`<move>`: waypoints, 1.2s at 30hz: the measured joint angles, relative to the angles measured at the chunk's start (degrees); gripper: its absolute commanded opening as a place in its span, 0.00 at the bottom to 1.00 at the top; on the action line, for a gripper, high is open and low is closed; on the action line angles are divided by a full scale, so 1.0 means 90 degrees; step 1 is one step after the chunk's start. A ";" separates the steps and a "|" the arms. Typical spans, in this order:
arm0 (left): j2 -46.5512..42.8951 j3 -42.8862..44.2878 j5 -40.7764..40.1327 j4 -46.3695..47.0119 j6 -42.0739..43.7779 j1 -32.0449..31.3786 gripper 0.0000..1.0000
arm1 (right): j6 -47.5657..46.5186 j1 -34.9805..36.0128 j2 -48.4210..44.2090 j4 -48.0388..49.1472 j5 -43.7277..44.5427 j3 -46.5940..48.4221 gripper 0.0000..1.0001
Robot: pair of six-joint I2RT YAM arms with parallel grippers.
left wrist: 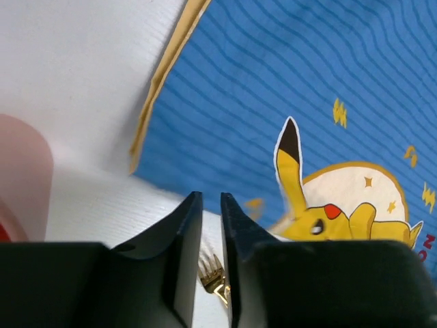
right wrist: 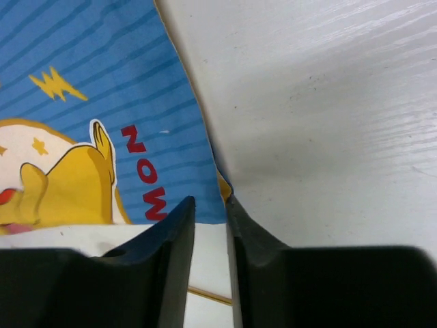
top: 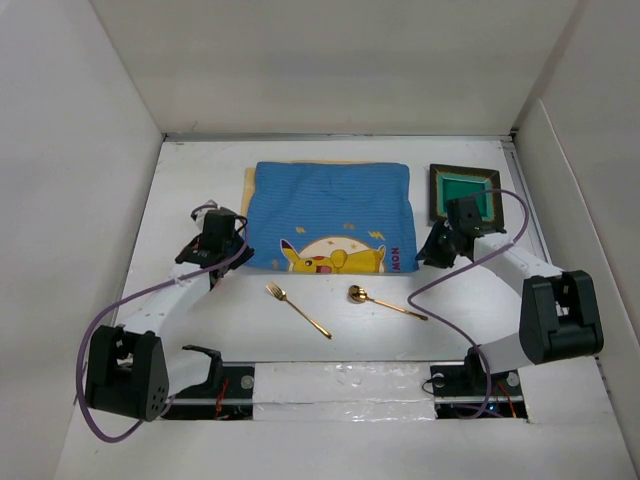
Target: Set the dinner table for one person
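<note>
Left gripper (left wrist: 212,199) sits nearly closed on nothing at the 7 o'clock corner of the placemat (top: 330,215); right gripper (right wrist: 210,203), likewise a slit apart, is at its 5 o'clock corner; dinner table (top: 190,190) shows white margin past the cloth's 9 o'clock edge; fork (top: 297,308) and spoon (top: 385,302) lie apart at 6 o'clock; green dish (top: 465,192) sits at 2 o'clock.

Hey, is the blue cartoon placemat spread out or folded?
Folded: the placemat lies doubled over on the dinner table, print up. A yellow edge shows along its far and left sides: the layer folded beneath.
</note>
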 measured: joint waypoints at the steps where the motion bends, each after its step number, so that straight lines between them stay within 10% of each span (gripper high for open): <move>1: -0.0017 0.0000 -0.0002 -0.0034 0.0010 0.0000 0.20 | -0.0007 0.0000 -0.0002 -0.0061 0.0022 0.0044 0.41; 4: -0.0100 0.0000 0.0019 -0.0136 0.0053 0.0002 0.32 | -0.0029 -0.0046 -0.0080 -0.0204 0.0095 0.0165 0.48; 8: -0.0226 0.0129 0.0146 -0.0255 0.0121 0.0002 0.24 | 0.0002 -0.0287 -0.0376 -0.0362 0.0109 0.0398 0.46; 11: -0.0233 0.0372 0.0284 -0.0240 0.0226 0.0002 0.03 | 0.0206 -0.0738 -0.0488 -0.0228 0.0083 0.0622 0.00; 15: -0.0138 0.1064 0.0692 -0.0134 0.0461 0.0002 0.00 | 0.0899 -0.1647 -0.0367 0.0340 -0.0146 0.0661 0.00; 21: 0.0192 0.1989 0.1156 0.0437 0.0763 0.0002 0.03 | 0.2283 -0.2460 0.0347 0.1093 -0.0087 0.0651 0.54; 26: 0.0432 0.2358 0.1421 0.0678 0.1100 -0.0087 0.23 | 0.3366 -0.2511 0.0957 0.1394 0.0010 0.0634 0.55; 36: 0.1103 0.3327 0.0716 0.0619 0.1773 -0.1494 0.26 | 0.4772 -0.2506 0.1812 0.1375 0.0440 0.1020 0.54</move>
